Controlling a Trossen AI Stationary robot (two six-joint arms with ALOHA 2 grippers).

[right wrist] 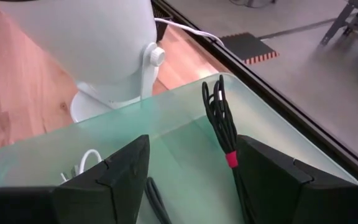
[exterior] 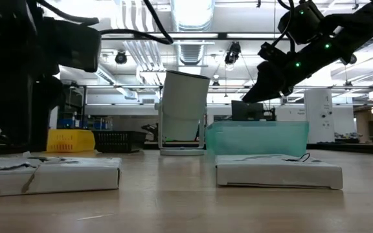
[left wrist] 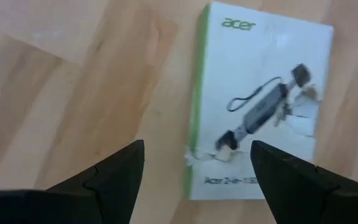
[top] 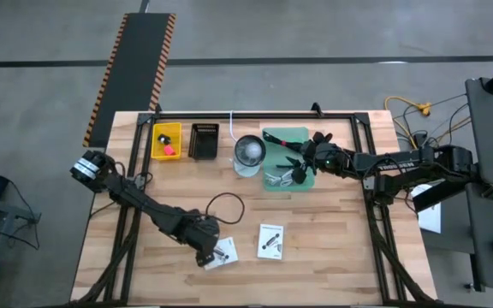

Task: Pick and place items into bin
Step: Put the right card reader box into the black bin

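We see a pale wooden counter (top: 315,231) on a grey concrete floor, workshop lights behind. The left gripper (left wrist: 194,171) hangs released over a white packet (left wrist: 260,99) printed with a cable. The right gripper (right wrist: 191,168), also released, hovers over the green bin (right wrist: 166,124) beside a black cable (right wrist: 219,115), whose lower end is hidden.

2 white packets (top: 222,251) (top: 270,240), 3 bins (top: 166,140) (top: 204,141) (top: 274,135) (1 green).

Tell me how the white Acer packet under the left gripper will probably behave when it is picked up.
The white packet lies flat under the open left gripper, so it probably slides rather than rolls. Its low, thin cardboard shape suggests it is light. The torn spots on its face hint that it may crush easily.
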